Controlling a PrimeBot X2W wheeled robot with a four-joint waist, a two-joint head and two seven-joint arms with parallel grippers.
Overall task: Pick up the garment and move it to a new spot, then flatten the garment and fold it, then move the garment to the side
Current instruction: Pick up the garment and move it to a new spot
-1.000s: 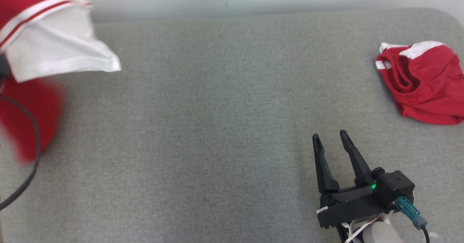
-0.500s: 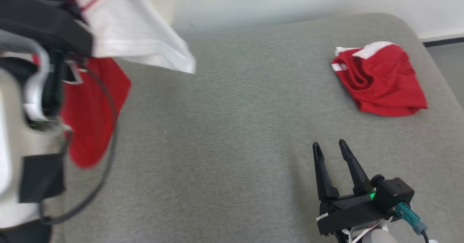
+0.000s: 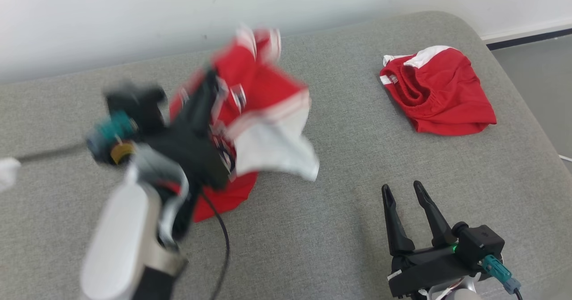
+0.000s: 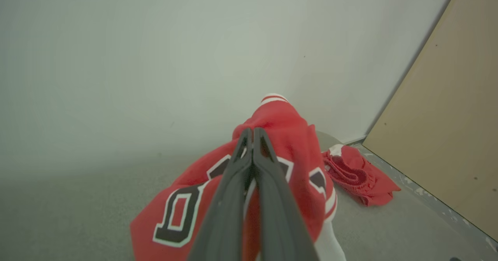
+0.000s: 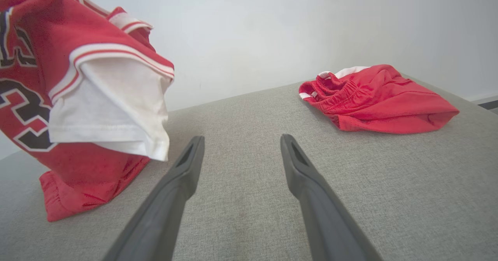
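The garment (image 3: 263,94) is a red jersey with black numbers and white sleeves. It hangs from my left gripper (image 3: 211,78), which is shut on its upper part over the middle-left of the grey padded surface (image 3: 339,210). In the left wrist view the closed fingertips (image 4: 252,130) pinch the red cloth (image 4: 288,132). The right wrist view has the jersey (image 5: 46,31) draped down, its lower hem resting on the surface. My right gripper (image 3: 401,187) sits open near the front right, empty, with its fingers (image 5: 186,167) spread above bare fabric.
A crumpled pair of red shorts (image 3: 440,99) with white trim lies at the back right, near the surface's rounded corner. A pale wall runs behind. Grey floor (image 3: 536,81) lies beyond the right edge, and a tan panel (image 4: 447,117) stands further off.
The head camera has turned. My left arm has swung the jersey from the far left in toward the middle of the surface and lowered it. The right gripper has shifted a little, still open.
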